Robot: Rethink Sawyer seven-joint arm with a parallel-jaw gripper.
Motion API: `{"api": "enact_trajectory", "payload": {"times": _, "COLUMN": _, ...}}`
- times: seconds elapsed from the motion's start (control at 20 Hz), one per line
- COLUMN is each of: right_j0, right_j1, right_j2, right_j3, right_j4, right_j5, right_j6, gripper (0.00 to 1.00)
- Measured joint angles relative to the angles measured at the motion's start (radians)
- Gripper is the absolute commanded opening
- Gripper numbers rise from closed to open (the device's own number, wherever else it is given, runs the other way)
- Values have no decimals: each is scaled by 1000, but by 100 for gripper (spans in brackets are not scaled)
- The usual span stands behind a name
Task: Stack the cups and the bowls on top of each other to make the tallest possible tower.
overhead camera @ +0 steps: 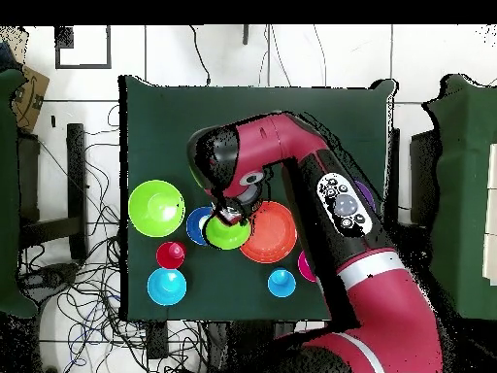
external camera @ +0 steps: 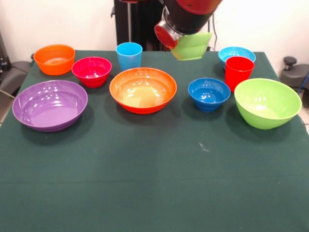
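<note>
My gripper (overhead camera: 227,215) is shut on the rim of the small lime green bowl (external camera: 192,47), which hangs tilted in the air above the table's far side, between the large orange bowl (external camera: 143,90) and the dark blue bowl (external camera: 208,94). All other pieces stand apart on the table; no pile shows. The large purple bowl (external camera: 49,105), small orange bowl (external camera: 54,59), magenta-red bowl (external camera: 91,71) and light blue cup (external camera: 129,55) are on the left. The red cup (external camera: 238,72), light blue bowl (external camera: 236,52) and large lime green bowl (external camera: 267,102) are on the right.
The dark green table (external camera: 154,183) has a wide bare stretch at the near side in the front view. The arm (overhead camera: 320,185) covers the purple bowl and part of the magenta-red bowl in the overhead view. Cables lie on the floor beside the table.
</note>
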State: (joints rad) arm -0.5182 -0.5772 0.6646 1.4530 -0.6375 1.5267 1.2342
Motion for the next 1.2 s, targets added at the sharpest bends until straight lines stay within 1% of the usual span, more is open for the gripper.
{"api": "enact_trajectory", "payload": {"times": 0.15, "right_j0": 0, "right_j1": 0, "right_j2": 13, "right_j3": -15, "right_j4": 0, "right_j5": -51, "right_j6": 0, "gripper": 0}}
{"api": "enact_trajectory", "payload": {"times": 0.4, "right_j0": 2, "right_j1": 0, "right_j2": 19, "right_j3": -33, "right_j4": 0, "right_j5": -108, "right_j6": 0, "gripper": 0}}
{"api": "enact_trajectory", "payload": {"times": 0.55, "right_j0": 7, "right_j1": 0, "right_j2": 18, "right_j3": -46, "right_j4": -1, "right_j5": -134, "right_j6": 0, "gripper": 0}}
{"api": "enact_trajectory", "payload": {"times": 1.0, "right_j0": 27, "right_j1": 3, "right_j2": 19, "right_j3": -78, "right_j4": -7, "right_j5": -167, "right_j6": 0, "gripper": 0}}
{"api": "enact_trajectory", "payload": {"times": 1.2, "right_j0": 26, "right_j1": 3, "right_j2": 18, "right_j3": -80, "right_j4": -19, "right_j5": -210, "right_j6": 0, "gripper": 0}}
